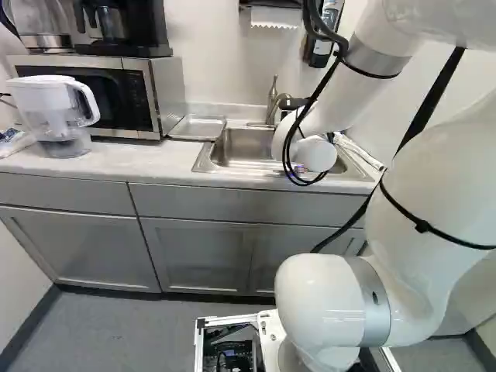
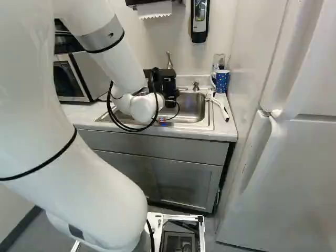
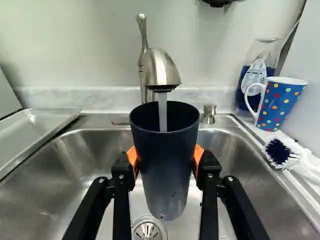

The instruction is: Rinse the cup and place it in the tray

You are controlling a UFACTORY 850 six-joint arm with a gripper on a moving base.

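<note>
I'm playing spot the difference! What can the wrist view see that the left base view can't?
Only the wrist view: the cup, the jaws shut on it, the water running into it, the mug and the drain.
Only the left base view: the jug and the cupboards.
Both: the sink, the tap and the tray.

This is a kitchen: the counter holds a steel sink, a microwave and a water pitcher above gray cabinets, and a refrigerator stands nearby
</note>
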